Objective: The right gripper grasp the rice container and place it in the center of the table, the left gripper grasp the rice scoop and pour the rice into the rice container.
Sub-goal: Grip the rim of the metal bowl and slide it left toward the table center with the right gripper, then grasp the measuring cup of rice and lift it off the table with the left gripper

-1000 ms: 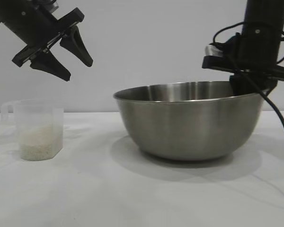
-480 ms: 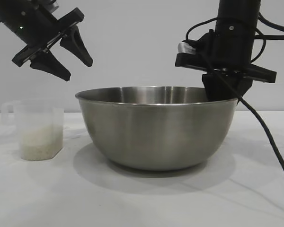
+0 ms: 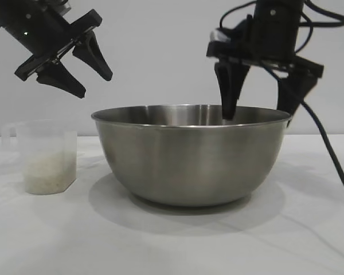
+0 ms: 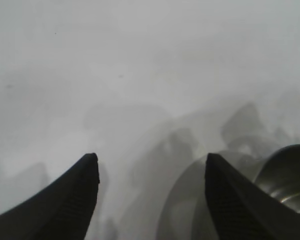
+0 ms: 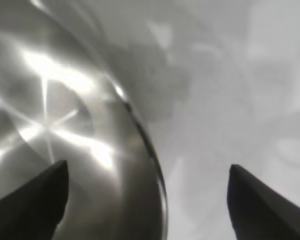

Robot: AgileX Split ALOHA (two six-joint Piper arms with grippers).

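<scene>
The large round stainless-steel mixing bowl that serves as the rice container [image 3: 190,154] sits flat on the white matte table [image 3: 172,240], about midway between its left and right edges in the exterior view; the first half of the task looks done, as far as placement goes. The right gripper [image 3: 258,97], black with two pointed claw-like fingers and a trailing cable, hangs above the bowl's right rim with its fingers spread wide, one tip over the inside of the bowl and the other outside the rim; it holds nothing, and its wrist view shows the rolled rim running between the two parted tips with no contact that can be made out.

The small translucent plastic measuring cup with a loop handle, the rice scoop [image 3: 45,156], stands upright near the table's left edge, well apart from the bowl; a pale heap of white rice [image 3: 47,173] fills its lower part; none has been poured, and the bowl shows no grains from here. The left gripper [image 3: 83,71], black and claw-fingered on a bulky arm, hovers above the cup and clear of it, fingers parted and empty, pointing down and to the right.

What remains, by my judgement: the right arm has to clear the rim; the left gripper must come down on the cup, close on it, carry it over the bowl and tip it.
</scene>
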